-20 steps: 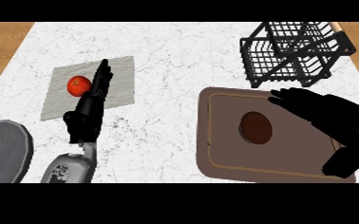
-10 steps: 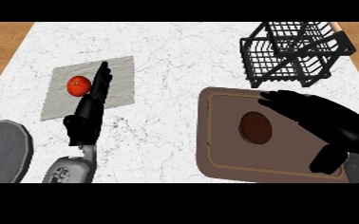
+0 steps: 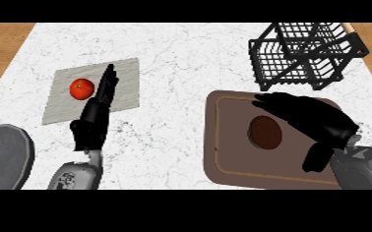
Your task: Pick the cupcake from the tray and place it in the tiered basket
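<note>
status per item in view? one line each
cupcake: on the tray, not held
tray: flat on the counter, cupcake on it
tiered basket: upright, far right, nothing seen inside
right hand: open, over the tray beside the cupcake
left hand: open, fingers straight, resting
tomato: on the grey mat, untouched
grey mat: flat on the counter

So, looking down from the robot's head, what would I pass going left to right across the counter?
Tomato on its grey mat → left hand → brown tray → cupcake → right hand. The black wire basket sits farther back at right.
</note>
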### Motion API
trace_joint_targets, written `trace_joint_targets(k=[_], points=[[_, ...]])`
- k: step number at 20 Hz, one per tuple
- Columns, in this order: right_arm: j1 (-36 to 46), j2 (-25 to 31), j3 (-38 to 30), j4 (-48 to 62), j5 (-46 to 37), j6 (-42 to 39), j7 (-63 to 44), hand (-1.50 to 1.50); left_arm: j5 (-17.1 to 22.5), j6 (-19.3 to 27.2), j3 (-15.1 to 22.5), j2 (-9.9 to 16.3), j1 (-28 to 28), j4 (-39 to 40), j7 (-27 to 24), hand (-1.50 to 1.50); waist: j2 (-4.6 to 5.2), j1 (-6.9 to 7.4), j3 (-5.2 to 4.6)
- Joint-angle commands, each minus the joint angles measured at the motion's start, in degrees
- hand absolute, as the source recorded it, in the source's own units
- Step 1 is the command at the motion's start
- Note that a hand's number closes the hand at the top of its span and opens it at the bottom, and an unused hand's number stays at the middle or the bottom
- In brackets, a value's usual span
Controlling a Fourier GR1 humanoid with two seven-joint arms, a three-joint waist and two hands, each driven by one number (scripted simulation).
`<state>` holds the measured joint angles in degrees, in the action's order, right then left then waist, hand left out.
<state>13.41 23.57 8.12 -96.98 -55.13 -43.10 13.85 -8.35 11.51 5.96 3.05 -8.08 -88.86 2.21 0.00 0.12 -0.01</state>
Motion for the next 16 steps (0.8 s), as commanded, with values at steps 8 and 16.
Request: trace_joint_targets(k=[8,16], points=[[-1.4,-2.2,0.2,3.0,-4.1,2.1,2.1,-1.50,1.2,-3.3,-3.0,1.2,-0.5,-2.6,2.6,0.00,-0.01,-0.07,0.01],[0.2,-3.0,-2.1,1.9,-3.6,-2.0,2.0,-1.50,0.8,-3.5,-2.7,0.3,2.7,-3.9,1.2,0.00,-0.04,-0.07,0.00]])
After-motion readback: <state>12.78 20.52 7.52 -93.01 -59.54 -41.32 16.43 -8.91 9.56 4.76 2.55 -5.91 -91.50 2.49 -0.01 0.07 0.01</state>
